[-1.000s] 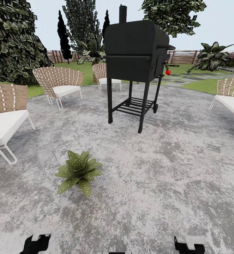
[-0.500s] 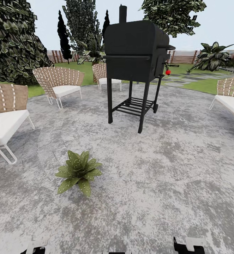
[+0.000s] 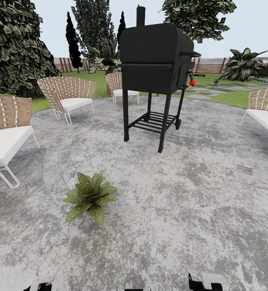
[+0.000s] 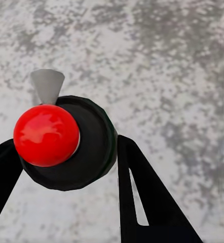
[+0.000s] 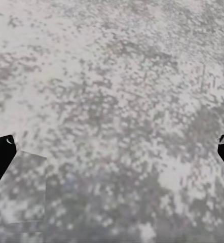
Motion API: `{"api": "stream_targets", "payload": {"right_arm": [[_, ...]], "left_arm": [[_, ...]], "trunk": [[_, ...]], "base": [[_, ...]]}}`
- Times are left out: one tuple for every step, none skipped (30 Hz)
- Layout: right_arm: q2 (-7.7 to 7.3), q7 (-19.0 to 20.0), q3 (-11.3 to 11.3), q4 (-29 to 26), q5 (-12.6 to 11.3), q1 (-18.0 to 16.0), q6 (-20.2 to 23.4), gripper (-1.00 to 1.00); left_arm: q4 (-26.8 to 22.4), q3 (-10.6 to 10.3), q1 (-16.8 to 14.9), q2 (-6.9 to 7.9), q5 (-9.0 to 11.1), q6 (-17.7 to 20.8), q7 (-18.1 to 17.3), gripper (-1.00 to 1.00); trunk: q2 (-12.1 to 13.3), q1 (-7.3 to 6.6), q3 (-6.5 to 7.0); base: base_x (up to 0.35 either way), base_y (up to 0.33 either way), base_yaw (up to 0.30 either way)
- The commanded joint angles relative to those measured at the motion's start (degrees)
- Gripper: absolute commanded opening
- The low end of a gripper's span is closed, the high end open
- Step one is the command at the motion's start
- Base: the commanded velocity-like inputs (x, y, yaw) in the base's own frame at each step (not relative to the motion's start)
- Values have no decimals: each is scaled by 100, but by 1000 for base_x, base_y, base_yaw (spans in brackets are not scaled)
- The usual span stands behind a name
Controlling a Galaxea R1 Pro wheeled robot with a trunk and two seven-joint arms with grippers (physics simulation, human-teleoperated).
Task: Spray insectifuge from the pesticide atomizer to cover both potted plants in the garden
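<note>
1. Patio (image 3: 198, 194) of mottled grey paving spread under the robot, with one potted plant (image 3: 90, 196), a low rosette of speckled green leaves, sitting on it ahead and to the left.
2. Beyond the plant, near the middle of the paving, stood a tall black smoker grill (image 3: 156, 60) on four legs with a slatted lower shelf, blocking much of the sight line to the lawn behind it.
3. Woven chairs with white cushions ringed the paving: one at the near left (image 3: 6, 133), two further back (image 3: 67, 97), and another at the right edge (image 3: 265, 113).
4. Trees, a broad-leaved bush (image 3: 243, 64) and a brown slatted fence (image 3: 208, 64) closed off the background.
5. In the left wrist view, the left gripper (image 4: 66, 162) had its dark fingers (image 4: 142, 192) pinching the pesticide atomizer (image 4: 86, 147) from both sides, the bottle's red knob and pale nozzle facing the camera above the paving.
6. In the right wrist view, the right gripper (image 5: 112, 152) hung over bare paving with its fingers (image 5: 0, 157) spread wide and nothing between them.
</note>
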Motion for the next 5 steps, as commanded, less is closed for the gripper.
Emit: {"api": "stream_targets", "payload": {"right_arm": [[3,-29,-2,5,30,-1,-11,100],[4,-29,-2,5,30,0,-11,100],[5,-29,-2,5,30,1,-11,100],[3,-29,-2,5,30,1,-11,100],[2,-29,-2,5,30,1,-11,100]], "left_arm": [[5,53,-3,-2,-41,-19,-30,-100],[6,52,-3,-3,-44,-18,-31,-100],[5,50,-3,-5,-44,-18,-31,-100],[7,51,-3,-7,-42,-20,-31,-100],[6,52,-3,-6,-42,-20,-31,-100]], "trunk": [[-2,-1,-4],[-2,-1,-4],[-2,-1,-4],[-2,-1,-4],[-2,-1,-4]], "base": [[0,0,0],[0,0,0],[0,0,0],[0,0,0],[0,0,0]]}}
